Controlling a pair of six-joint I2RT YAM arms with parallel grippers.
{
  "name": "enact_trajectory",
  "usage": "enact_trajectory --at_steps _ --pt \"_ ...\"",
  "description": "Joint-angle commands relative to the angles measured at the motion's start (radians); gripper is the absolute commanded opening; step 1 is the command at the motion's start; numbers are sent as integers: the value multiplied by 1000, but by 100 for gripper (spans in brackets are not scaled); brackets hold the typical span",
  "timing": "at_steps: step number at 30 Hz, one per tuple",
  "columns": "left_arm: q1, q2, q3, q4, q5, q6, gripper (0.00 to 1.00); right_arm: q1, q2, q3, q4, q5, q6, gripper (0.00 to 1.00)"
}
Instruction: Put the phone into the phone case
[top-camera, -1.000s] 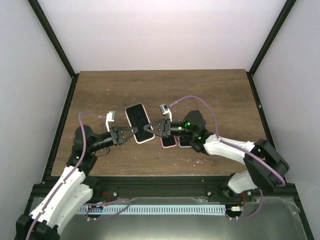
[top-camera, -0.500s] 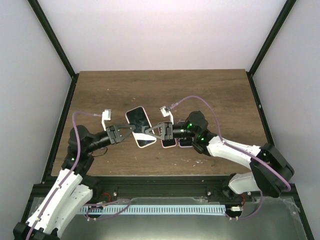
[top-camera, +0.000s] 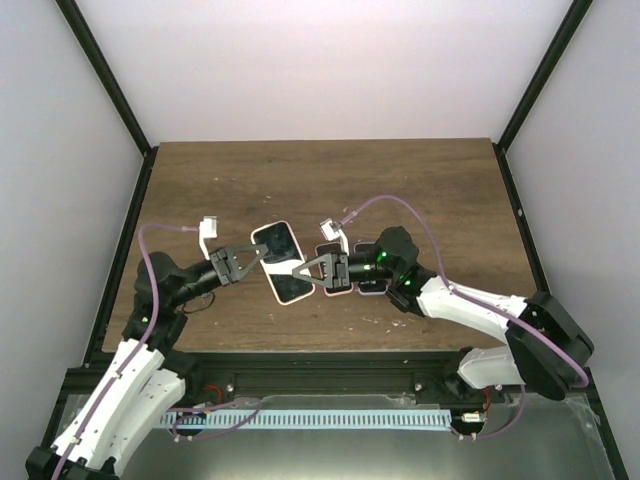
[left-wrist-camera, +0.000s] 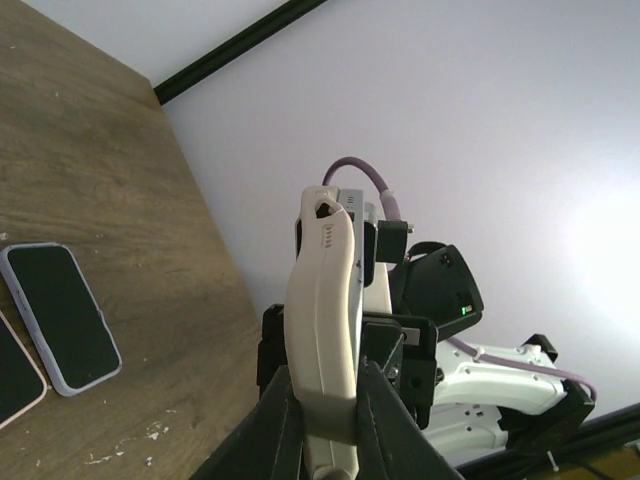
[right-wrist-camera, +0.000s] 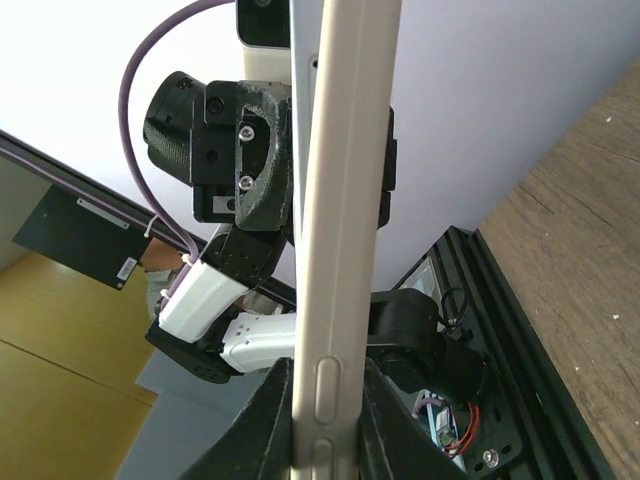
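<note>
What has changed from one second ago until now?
The phone, gripped at its two sides, moved slightly toward the near edge of the table, and the right gripper moved with it, while the left gripper moved slightly toward the far edge. Both grippers stay shut on it. The two phone-like items on the table did not move.

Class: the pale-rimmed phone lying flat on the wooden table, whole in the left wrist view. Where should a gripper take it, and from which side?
Probably across the long edges of the pale-rimmed, black-screened phone, mid-length, straight down from above. It lies flat, screen up, so only its thin rim offers purchase, narrowest that way. A second phone lies close alongside, leaving one finger little room.
</note>
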Motion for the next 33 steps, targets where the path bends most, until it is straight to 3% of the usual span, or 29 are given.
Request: enact_trajectory --at_steps 1,5,7,11,16,25,29,33 --pt "4 2 19 21 -4 39 0 16 -39 6 -24 -17 -72 13" --pt "4 17 28 18 85 80 0 16 -68 53 -150 26 -133 25" --pt "4 22 35 17 124 92 0 15 -82 73 -179 49 -141 39" --pt "4 25 51 23 202 112 0 5 -106 121 -230 81 -153 51" --pt "4 38 75 -7 275 152 0 -7 -106 181 -259 90 -156 56" --pt "4 44 69 -49 323 200 0 -30 -111 207 -264 99 -154 41" --pt "4 54 83 -114 309 247 0 -32 -117 201 -273 107 -167 16" --pt "4 90 139 -333 233 389 0 -34 -134 195 -276 125 -185 1"
